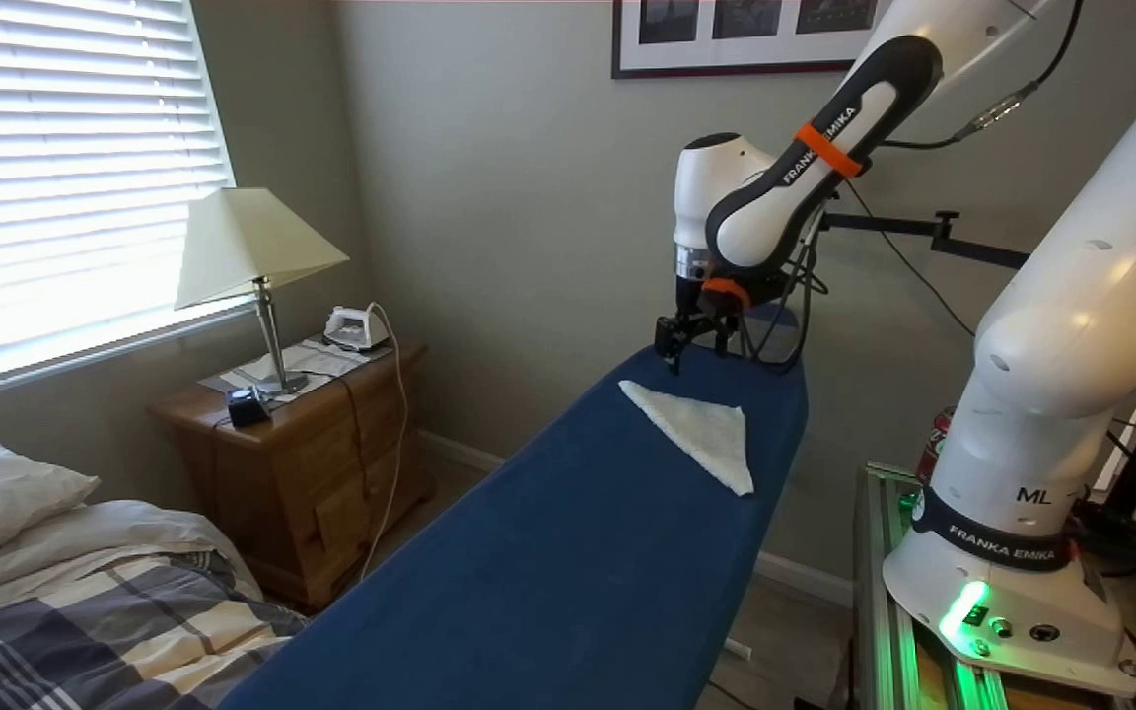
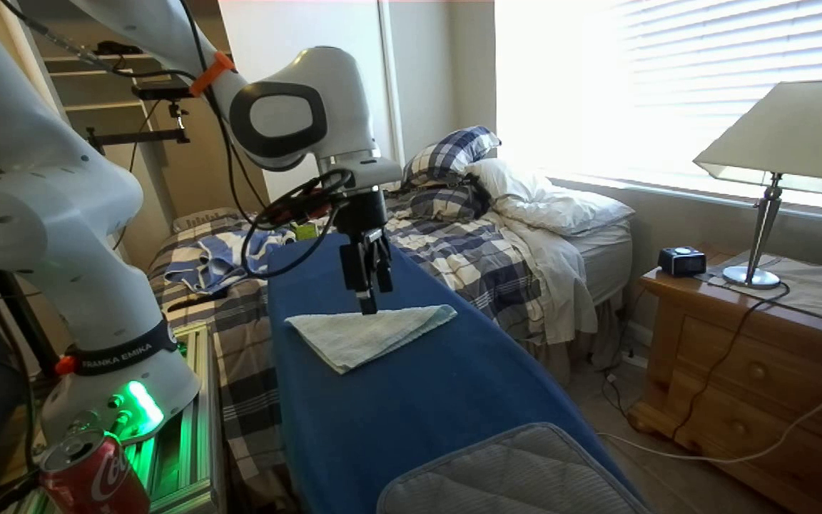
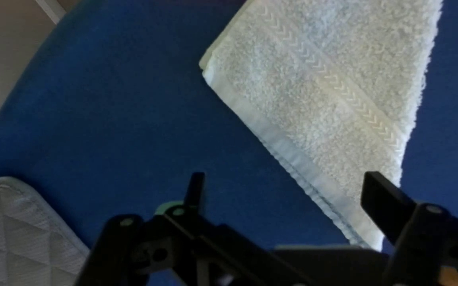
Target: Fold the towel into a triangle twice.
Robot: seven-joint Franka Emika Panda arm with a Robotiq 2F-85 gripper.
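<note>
Towel (image 2: 372,335), one: pale terry, laid as a triangle on the blue surface (image 1: 529,592); just below the middle of the frame in an exterior view, upper right in the wrist view. The wrist view brings out a woven chevron band, too fine to read in the exterior views, and doubled edges at the left corner.

Pincer (image 3: 287,190), one, black: released, its two fingers wide apart along the bottom of the wrist view, the one at the frame's right overlapping the towel's lower corner. Points downward in both exterior views; whether a fingertip brushes the towel cannot be settled from these angles.

Quilted pad (image 2: 518,478), grey: lower right in an exterior view, lower left in the wrist view.

Nightstand (image 1: 282,493), wooden, with lamp (image 1: 257,247) and black clock (image 1: 248,406): in both exterior views.

Iron (image 1: 356,328), white, on the nightstand: in an exterior view only.

Blue-and-white cloth (image 2: 229,260), crumpled on the bed (image 2: 468,275): upper left in an exterior view.
</note>
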